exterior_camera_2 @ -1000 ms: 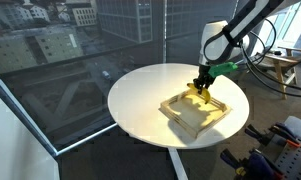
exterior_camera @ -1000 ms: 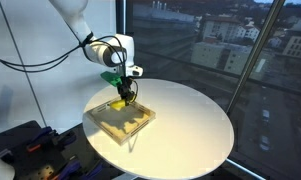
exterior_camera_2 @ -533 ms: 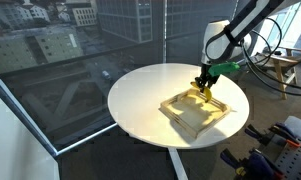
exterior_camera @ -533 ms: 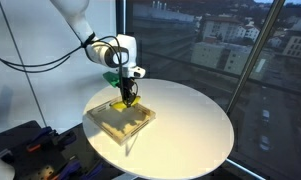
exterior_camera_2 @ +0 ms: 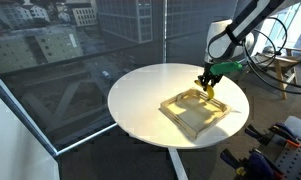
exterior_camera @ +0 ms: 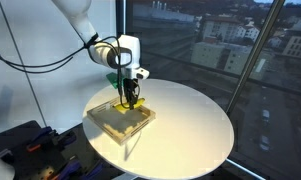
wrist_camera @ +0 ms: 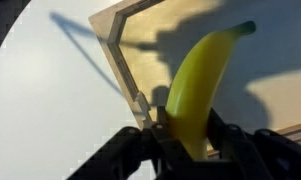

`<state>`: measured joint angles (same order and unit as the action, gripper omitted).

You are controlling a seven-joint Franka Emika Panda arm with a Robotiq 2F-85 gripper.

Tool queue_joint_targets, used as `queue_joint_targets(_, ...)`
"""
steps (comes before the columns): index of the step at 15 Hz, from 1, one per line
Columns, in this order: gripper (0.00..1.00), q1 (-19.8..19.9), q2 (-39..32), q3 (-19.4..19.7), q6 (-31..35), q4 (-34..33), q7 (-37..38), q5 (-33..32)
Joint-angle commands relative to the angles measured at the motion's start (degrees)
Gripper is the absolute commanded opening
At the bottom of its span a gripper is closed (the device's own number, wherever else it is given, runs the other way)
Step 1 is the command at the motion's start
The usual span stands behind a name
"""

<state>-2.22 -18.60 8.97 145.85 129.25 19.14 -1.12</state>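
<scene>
The banana [wrist_camera: 200, 90] is bright yellow with a green tip. The tray [wrist_camera: 115, 50] is pale, plain wood, and the desk [exterior_camera: 195, 125] is a flat white. The fingers [wrist_camera: 240, 150] are black. The arm [exterior_camera: 75, 15] is white, with a green patch near the wrist.

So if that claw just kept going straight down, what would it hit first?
Probably the wooden tray: the gripper points down at its floor, and the banana it grips hangs lowest, so that would touch first. Depth is unclear.
</scene>
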Motion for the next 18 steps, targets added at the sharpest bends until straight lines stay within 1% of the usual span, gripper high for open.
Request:
queue_joint_targets(1, 0.16, 0.51, 0.01, 0.9, -1.77, -1.08, 2.29, -1.44)
queue_joint_targets(18, 0.16, 3.74, -3.72, 3.82, -1.89, -4.82, 2.52, -0.51)
